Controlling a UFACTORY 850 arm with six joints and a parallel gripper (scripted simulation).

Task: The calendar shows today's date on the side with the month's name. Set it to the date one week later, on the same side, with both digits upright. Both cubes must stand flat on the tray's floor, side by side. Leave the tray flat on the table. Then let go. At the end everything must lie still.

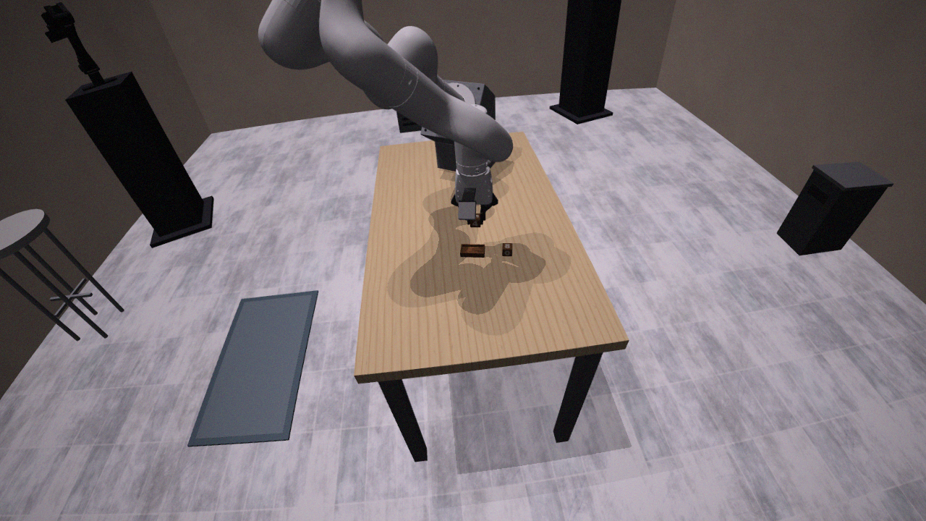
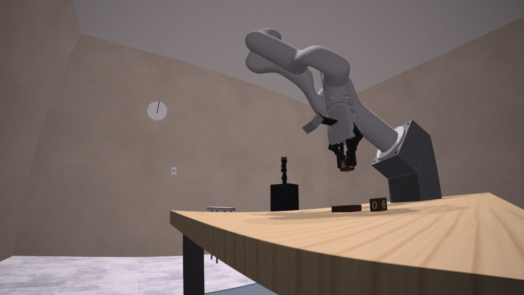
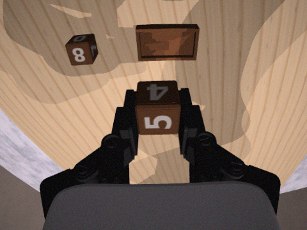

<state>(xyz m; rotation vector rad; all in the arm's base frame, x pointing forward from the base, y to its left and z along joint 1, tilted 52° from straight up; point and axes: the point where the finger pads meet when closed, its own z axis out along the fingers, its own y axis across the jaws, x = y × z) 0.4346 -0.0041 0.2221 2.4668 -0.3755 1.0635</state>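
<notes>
My gripper (image 1: 476, 216) (image 2: 346, 161) (image 3: 157, 103) is shut on a dark brown cube (image 2: 343, 165) (image 3: 158, 120) and holds it well above the table. In the wrist view this cube shows a 5 turned on its side, and a 4, upside down, on the darker face beyond. The brown tray (image 1: 472, 255) (image 2: 346, 208) (image 3: 167, 27) is empty and lies flat on the table. The other cube (image 1: 506, 249) (image 2: 378, 204) (image 3: 79, 52) stands on the table beside the tray, apart from it, with 8 on top and 0 and 6 on two sides. The calendar's month name is not readable.
The wooden table (image 1: 414, 336) (image 2: 421, 238) carries the tray and the loose cube. The robot's grey base (image 2: 403, 179) stands at the table's far end. A blue-grey mat (image 1: 255, 369), a stool (image 1: 22, 229) and dark pedestals stand or lie off the table.
</notes>
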